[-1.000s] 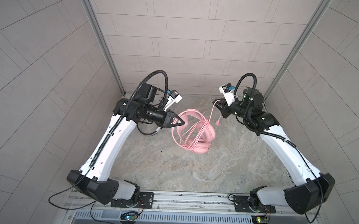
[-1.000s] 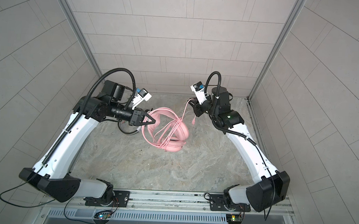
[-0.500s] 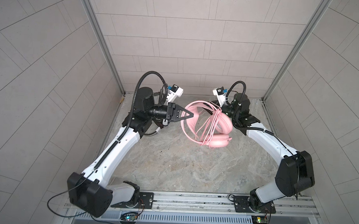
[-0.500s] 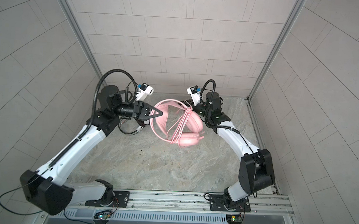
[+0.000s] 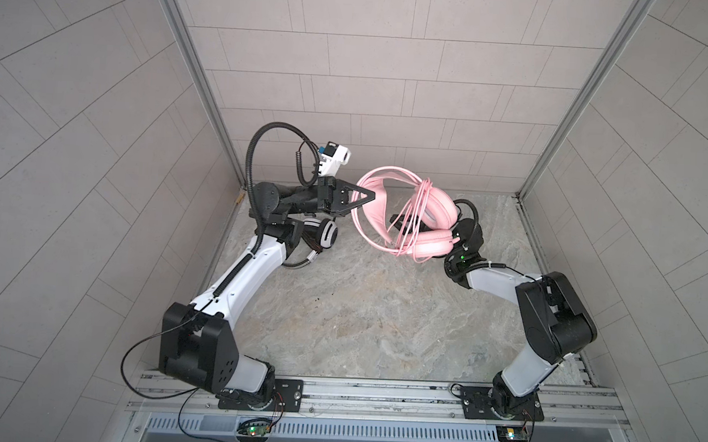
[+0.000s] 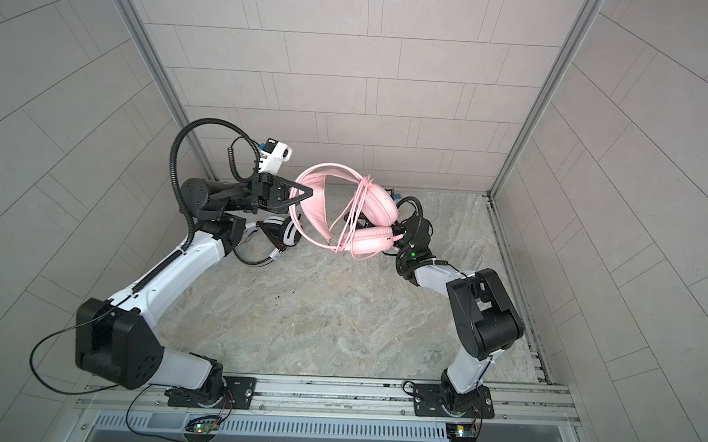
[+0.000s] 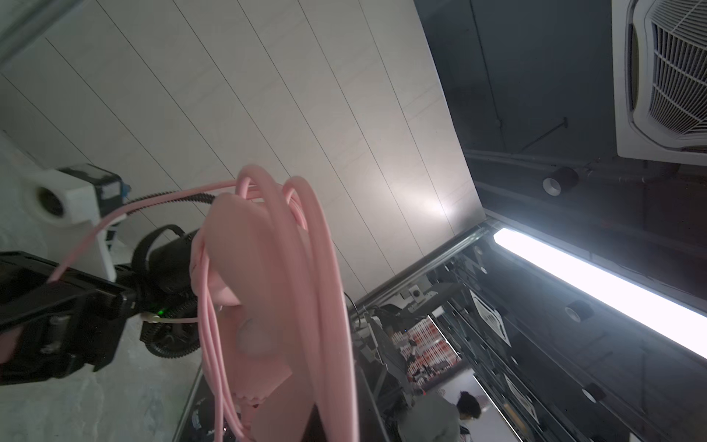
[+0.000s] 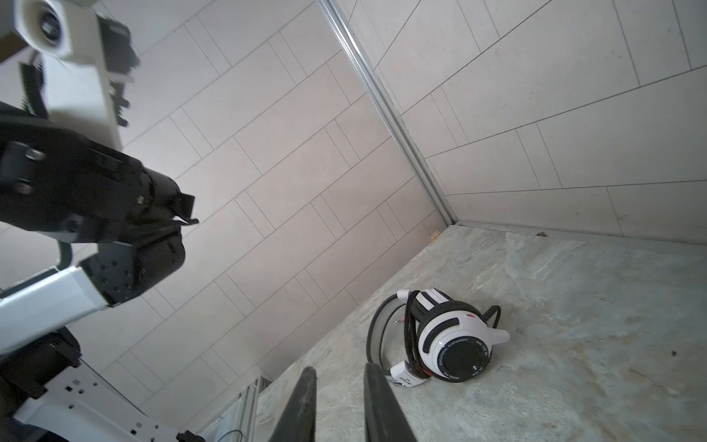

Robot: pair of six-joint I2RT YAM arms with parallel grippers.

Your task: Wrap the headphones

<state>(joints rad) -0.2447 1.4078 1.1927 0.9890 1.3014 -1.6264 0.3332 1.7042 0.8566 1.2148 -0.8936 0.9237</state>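
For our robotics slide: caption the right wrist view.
White-and-black headset, cable wrapped, lying on the stone tabletop.

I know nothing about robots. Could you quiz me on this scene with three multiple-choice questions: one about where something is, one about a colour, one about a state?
1. Where is the white-and-black headset?
A. On the table, under the left arm
B. Hanging on the wall
C. In the right end effector

2. What colour is the cable looped around the raised headset?
A. Black
B. Blue
C. Pink

3. What is the left end effector doing?
A. Standing wide open
B. Shut on the pink headset's band
C. Resting on the table

Key:
1. A: the white-and-black headset lies on the table.
2. C: the cable is pink.
3. B: the left end effector pinches the pink headset.
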